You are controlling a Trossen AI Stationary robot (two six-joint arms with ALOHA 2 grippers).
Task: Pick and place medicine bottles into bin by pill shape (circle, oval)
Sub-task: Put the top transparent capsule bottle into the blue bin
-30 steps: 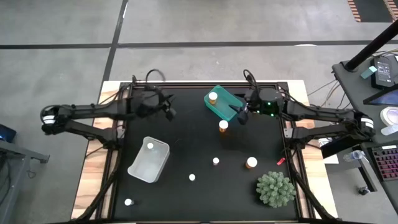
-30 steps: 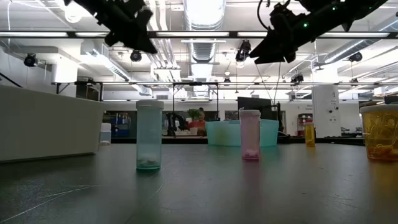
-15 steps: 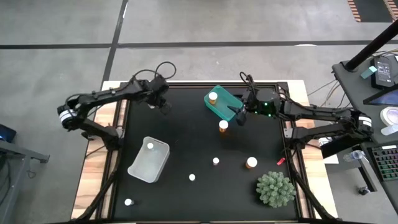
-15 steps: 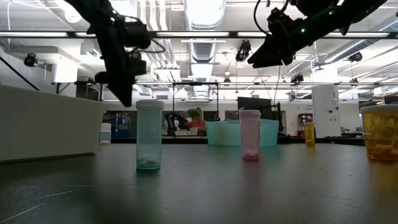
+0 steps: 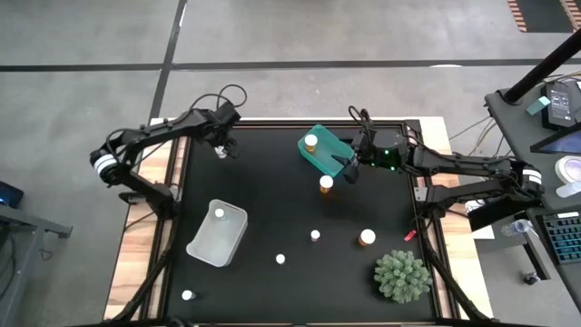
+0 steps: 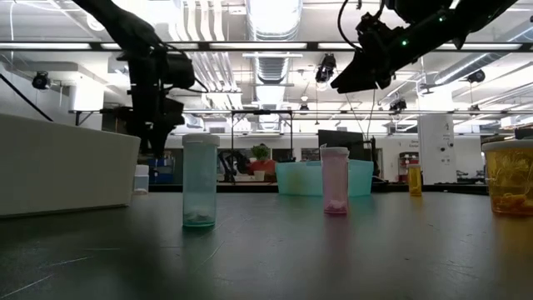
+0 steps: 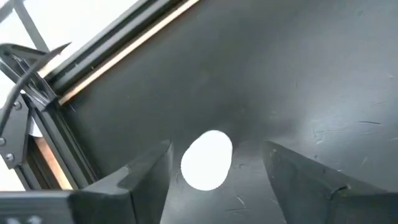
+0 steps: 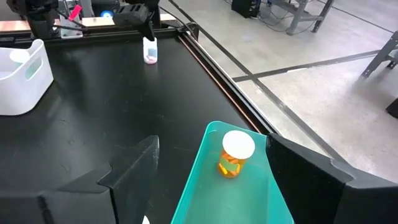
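Matte black covers the table top point(image 5: 272, 209), which is scuffed with fine scratches and framed by dark metal rails over pale wood edging. Beyond it stretches a bright workshop with strip lights and exposed ducts.

Two bins sit on the black surface. The teal bin point(image 5: 324, 151) is a glossy plastic tray near the far edge, and it holds one amber bottle point(image 8: 234, 154) with a round white cap and orange pills visible through its wall. The white bin point(image 5: 218, 233) is a milky, soft-cornered tub on the left half of the table, with a small white-capped bottle point(image 5: 219, 213) standing inside it.

More little cylinders with round white caps are scattered about: an amber one point(image 5: 326, 184) just beside the teal bin, another amber one point(image 5: 367, 238) near the spiky green plant point(image 5: 402, 276), a tiny pale one point(image 5: 315, 235) between them, a tiny white one point(image 5: 280, 259) closer to the near edge, and one point(image 5: 188, 294) close to the near left corner.

The left gripper point(image 5: 221, 145) hangs over the far left corner of the table with its dark fingers spread wide. A white cap point(image 7: 207, 159) of a small bottle stands upright between them, and the fingers are clear of it on both sides.

The right gripper point(image 5: 349, 167) hovers at the near end of the teal bin, its fingers also spread apart, holding nothing, with the bin's amber bottle ahead of it.
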